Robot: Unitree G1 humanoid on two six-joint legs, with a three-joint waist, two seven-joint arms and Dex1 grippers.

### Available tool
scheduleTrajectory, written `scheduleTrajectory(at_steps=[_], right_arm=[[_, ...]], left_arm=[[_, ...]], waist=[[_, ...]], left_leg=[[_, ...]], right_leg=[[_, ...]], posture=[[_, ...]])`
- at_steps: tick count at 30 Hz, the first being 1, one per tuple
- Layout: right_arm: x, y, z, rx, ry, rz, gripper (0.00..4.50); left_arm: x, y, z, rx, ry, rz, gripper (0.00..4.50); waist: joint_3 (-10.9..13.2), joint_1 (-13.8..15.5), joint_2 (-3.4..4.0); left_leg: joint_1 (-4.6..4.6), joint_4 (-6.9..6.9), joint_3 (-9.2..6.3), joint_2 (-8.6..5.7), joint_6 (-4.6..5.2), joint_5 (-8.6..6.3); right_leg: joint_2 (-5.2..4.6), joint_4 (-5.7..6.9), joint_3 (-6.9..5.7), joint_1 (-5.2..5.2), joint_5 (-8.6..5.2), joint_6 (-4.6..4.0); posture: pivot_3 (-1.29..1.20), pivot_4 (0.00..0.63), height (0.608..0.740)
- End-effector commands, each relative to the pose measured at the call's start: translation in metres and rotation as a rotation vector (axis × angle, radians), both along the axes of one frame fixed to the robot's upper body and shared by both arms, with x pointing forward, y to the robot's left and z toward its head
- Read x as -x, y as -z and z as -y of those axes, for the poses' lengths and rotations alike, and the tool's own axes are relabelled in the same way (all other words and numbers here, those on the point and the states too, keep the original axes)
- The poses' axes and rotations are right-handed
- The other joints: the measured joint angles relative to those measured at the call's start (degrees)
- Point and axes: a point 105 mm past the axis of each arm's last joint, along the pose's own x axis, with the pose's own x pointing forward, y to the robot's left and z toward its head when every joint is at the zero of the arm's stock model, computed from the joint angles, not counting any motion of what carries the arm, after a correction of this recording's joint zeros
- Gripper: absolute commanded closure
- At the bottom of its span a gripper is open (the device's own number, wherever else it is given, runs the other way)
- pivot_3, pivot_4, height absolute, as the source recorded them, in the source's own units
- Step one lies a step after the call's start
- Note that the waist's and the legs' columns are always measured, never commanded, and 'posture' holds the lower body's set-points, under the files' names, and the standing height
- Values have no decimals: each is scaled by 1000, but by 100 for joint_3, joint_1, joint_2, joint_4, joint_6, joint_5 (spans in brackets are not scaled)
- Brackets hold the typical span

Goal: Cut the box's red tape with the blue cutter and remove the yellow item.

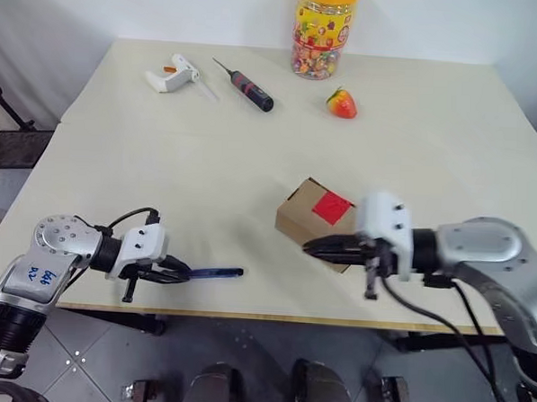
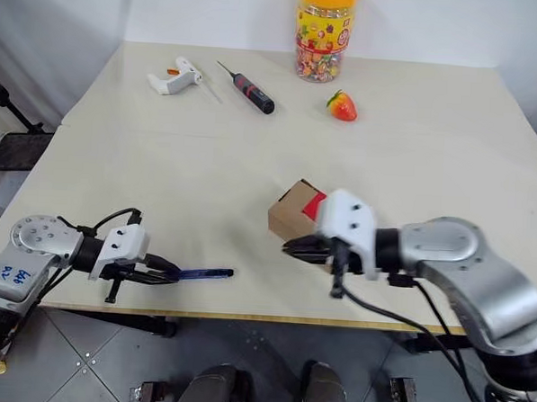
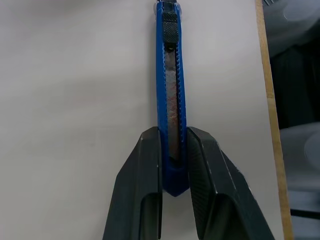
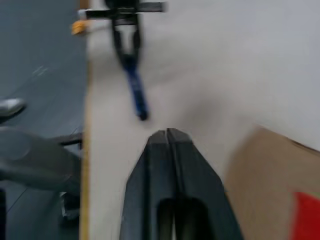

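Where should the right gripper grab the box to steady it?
Across its two long side walls, low down, coming from the near edge. The box sits flat and skewed, with the red tape on top, so that leaves the lid clear. The right gripper is shut.

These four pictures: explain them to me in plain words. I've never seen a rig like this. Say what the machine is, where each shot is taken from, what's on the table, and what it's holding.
This is a two-armed humanoid robot at a pale table. Two pictures come from cameras in its head, looking down over its arms. The other two come from a camera on each wrist, looking along that arm's two black fingers.

The left gripper is shut on the blue cutter, which lies along the table's near edge; the left wrist view shows the fingers clamping its end. The right gripper is shut and empty, beside the brown box, whose red tape looks uncut.

Farther back lie a white glue gun, a screwdriver, a strawberry toy and a candy jar.
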Motion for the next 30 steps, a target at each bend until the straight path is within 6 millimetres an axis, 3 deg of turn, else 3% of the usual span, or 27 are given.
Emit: scheduleTrajectory(at_steps=[1,3,5,9,15,30], right_arm=[[1,1,-18,15,-86,60,4485],[-1,5,-23,19,-110,66,4485],[-7,24,-45,56,-177,76,4485],[-16,47,-63,91,-223,80,4485],[-23,65,-75,105,-245,68,4485],[-37,87,-92,114,-241,75,4485]], left_arm=[[3,10,1,-40,16,-33,4121],[3,10,3,-40,19,-32,4121],[4,12,5,-45,23,-35,4121],[9,13,11,-27,44,-53,4121],[13,15,12,-32,42,-66,4121],[17,15,13,-34,68,-74,4121]], waist=[[0,-3,0],[0,5,0],[-4,-8,-4],[-4,-18,-3],[-4,-37,-4],[-5,-90,-2]], left_leg=[[0,2,1,0,0,0],[0,2,1,-2,2,1],[1,3,0,-3,2,1],[4,4,0,-4,5,3],[2,4,-2,-9,9,1],[8,4,-3,-6,8,1]], right_leg=[[0,0,0,0,0,0],[-1,1,0,1,0,0],[-1,4,1,1,0,0],[-1,10,-2,3,-1,1],[-5,8,-3,4,0,2],[-3,13,-3,5,0,2]], posture=[[0,150,740],[0,150,740],[0,150,740],[0,150,740],[0,150,740],[0,150,740]])
